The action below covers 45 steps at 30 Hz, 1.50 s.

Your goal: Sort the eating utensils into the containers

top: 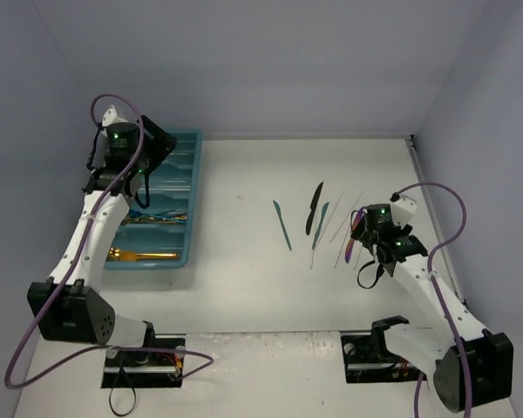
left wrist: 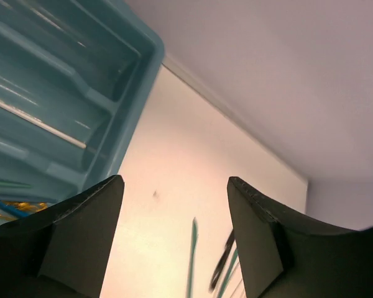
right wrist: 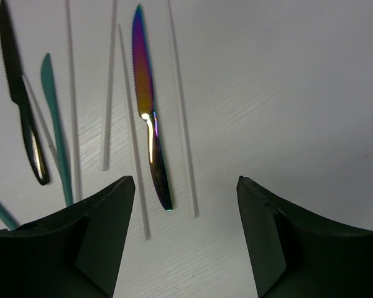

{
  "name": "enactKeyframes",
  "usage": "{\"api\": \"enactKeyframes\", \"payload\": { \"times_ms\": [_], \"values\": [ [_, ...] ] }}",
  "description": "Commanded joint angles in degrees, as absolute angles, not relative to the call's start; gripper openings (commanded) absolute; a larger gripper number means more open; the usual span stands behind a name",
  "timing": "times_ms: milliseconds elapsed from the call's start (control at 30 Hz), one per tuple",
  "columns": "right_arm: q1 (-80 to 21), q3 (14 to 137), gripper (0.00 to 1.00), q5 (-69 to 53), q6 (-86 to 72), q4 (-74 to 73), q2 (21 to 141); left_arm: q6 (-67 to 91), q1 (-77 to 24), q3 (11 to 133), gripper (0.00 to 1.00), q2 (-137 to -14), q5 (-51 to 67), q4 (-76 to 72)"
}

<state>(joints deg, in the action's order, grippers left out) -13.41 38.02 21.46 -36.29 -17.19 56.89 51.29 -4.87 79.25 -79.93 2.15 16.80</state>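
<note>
1 tray, 4 loose knives, 2 pincers.

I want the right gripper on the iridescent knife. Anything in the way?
Nothing visible sits between the open right gripper and the iridescent knife, which lies flat on the table just ahead. But thin white sticks lie close along both sides of it, so a grasp might catch one.

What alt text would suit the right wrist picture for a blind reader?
An iridescent purple knife lies on a white table ahead of the open right pincer. A black knife and a teal knife lie left of it.
</note>
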Motion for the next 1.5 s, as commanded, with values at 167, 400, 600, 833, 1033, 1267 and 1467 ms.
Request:
{"api": "enactKeyframes", "payload": {
  "times_ms": [167,400,600,833,1033,1267,1467],
  "values": [
    [-10.0,36.2,0.59,16.6,-40.4,-11.7,65.7,18.5,-4.6,64.1,0.7,-63.6,21.5,13.9],
    [-7.4,35.1,0.52,15.8,-40.7,-7.5,72.5,17.4,-4.7,57.0,0.71,-61.4,22.2,16.4],
    [-5.4,34.5,0.47,13.6,-39.8,-3.9,77.0,16.1,-5.7,56.0,0.71,-61.0,21.6,18.1],
    [-4.3,35.4,0.47,15.0,-39.1,-2.9,80.9,16.6,-5.8,56.2,0.71,-60.7,22.4,18.5],
    [-2.6,34.7,0.35,15.7,-38.7,-2.1,83.1,17.0,-5.9,56.2,0.71,-60.0,22.3,18.3],
    [-1.7,34.4,0.01,16.6,-38.2,-2.4,81.8,16.8,-7.5,56.0,0.71,-59.3,23.3,17.2],
    [-2.4,36.6,0.0,12.4,-31.5,-4.0,70.9,17.5,-13.4,58.2,0.71,-60.8,25.4,17.1]
  ]
}}
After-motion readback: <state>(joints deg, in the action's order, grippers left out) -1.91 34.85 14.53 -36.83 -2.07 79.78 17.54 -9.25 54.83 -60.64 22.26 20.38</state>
